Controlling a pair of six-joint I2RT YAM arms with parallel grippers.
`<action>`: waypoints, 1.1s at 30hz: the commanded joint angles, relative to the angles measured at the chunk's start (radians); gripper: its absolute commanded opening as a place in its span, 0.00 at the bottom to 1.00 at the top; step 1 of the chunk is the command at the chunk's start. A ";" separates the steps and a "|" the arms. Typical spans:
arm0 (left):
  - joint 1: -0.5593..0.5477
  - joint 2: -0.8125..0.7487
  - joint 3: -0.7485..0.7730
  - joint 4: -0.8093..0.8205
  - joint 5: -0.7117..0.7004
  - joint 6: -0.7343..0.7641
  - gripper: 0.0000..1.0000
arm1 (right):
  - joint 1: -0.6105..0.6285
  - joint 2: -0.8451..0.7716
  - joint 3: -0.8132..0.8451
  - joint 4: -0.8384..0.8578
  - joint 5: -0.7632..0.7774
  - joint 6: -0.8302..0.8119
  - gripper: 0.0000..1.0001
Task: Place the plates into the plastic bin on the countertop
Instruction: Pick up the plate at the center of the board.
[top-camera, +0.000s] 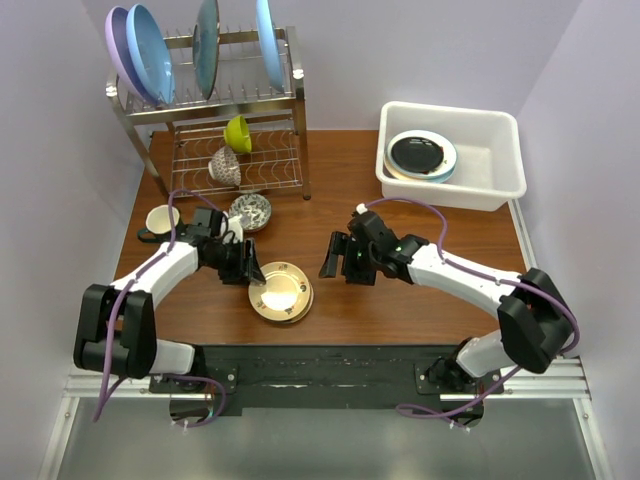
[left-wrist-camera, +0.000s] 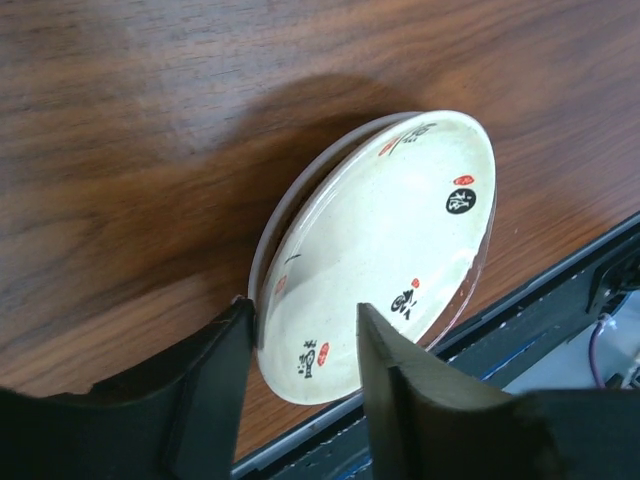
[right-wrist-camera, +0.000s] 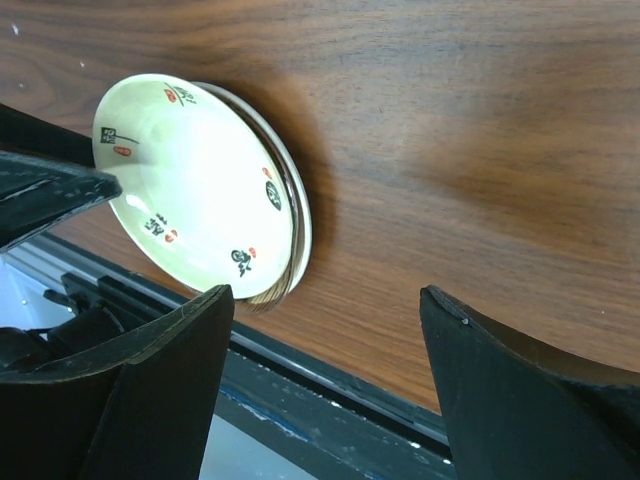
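Cream glaze with red spots and black marks identifies the top plate (left-wrist-camera: 390, 250) of a small stack near the near edge of the tabletop (top-camera: 400, 305), left of centre. Left claw (left-wrist-camera: 305, 315) straddles that plate's rim, one finger touching it; a firm pinch cannot be confirmed. Right claw (right-wrist-camera: 325, 300) is spread and empty, just right of the stack. Plastic bin (top-camera: 500, 125) sits at the far right corner, holding a black plate (top-camera: 418, 150) on a teal-rimmed plate (top-camera: 450, 160).

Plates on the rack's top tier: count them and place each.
4: lilac plate at the left end, blue plate beside it, teal plate in the middle, light-blue plate near the right end. More may hide behind.
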 joint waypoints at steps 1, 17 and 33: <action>0.009 0.005 -0.005 0.041 0.045 0.000 0.45 | 0.004 -0.054 -0.022 0.045 0.035 0.027 0.78; 0.009 -0.026 0.017 0.025 0.051 0.009 0.00 | 0.007 -0.100 -0.099 0.077 0.027 0.065 0.78; 0.009 -0.089 0.067 0.017 0.116 -0.017 0.00 | 0.008 -0.139 -0.251 0.287 -0.060 0.170 0.82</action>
